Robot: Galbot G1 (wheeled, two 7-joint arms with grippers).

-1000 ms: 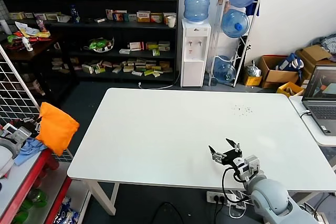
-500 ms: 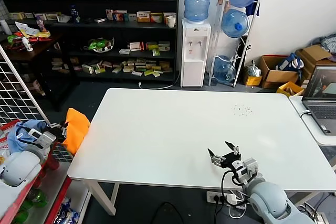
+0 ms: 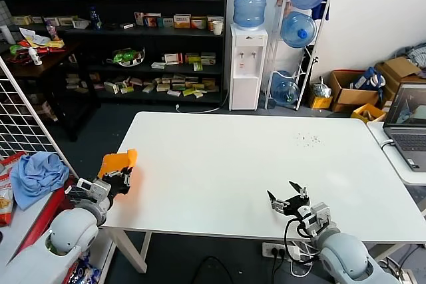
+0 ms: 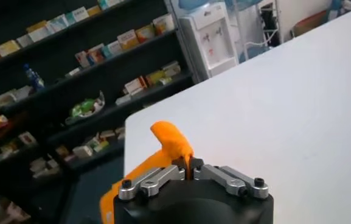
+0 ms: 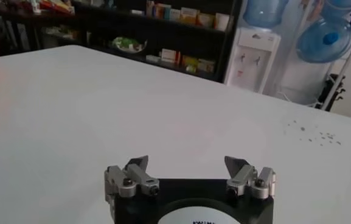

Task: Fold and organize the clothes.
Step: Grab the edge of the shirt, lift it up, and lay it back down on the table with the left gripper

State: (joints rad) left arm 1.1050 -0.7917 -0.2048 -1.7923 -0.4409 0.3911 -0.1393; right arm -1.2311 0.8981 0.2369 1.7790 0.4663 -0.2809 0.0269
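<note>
My left gripper (image 3: 123, 172) is shut on the bright orange T-shirt (image 3: 116, 161) at the white table's (image 3: 219, 164) left front edge. Only a bunched part of the shirt shows, hanging at the edge. In the left wrist view the orange T-shirt (image 4: 166, 140) rises from between the closed fingers of my left gripper (image 4: 190, 172). My right gripper (image 3: 287, 199) is open and empty, low over the table near its front edge; it also shows in the right wrist view (image 5: 187, 167) with its jaws wide apart.
A light blue cloth (image 3: 36, 172) lies on the red cart at the left beside a white wire rack (image 3: 20, 121). A laptop (image 3: 407, 124) sits on a side table at the right. Shelves and a water dispenser (image 3: 247, 64) stand behind.
My left gripper has carried the orange T-shirt from beside the cart rightward to the table's left front edge. The right gripper has barely moved.
</note>
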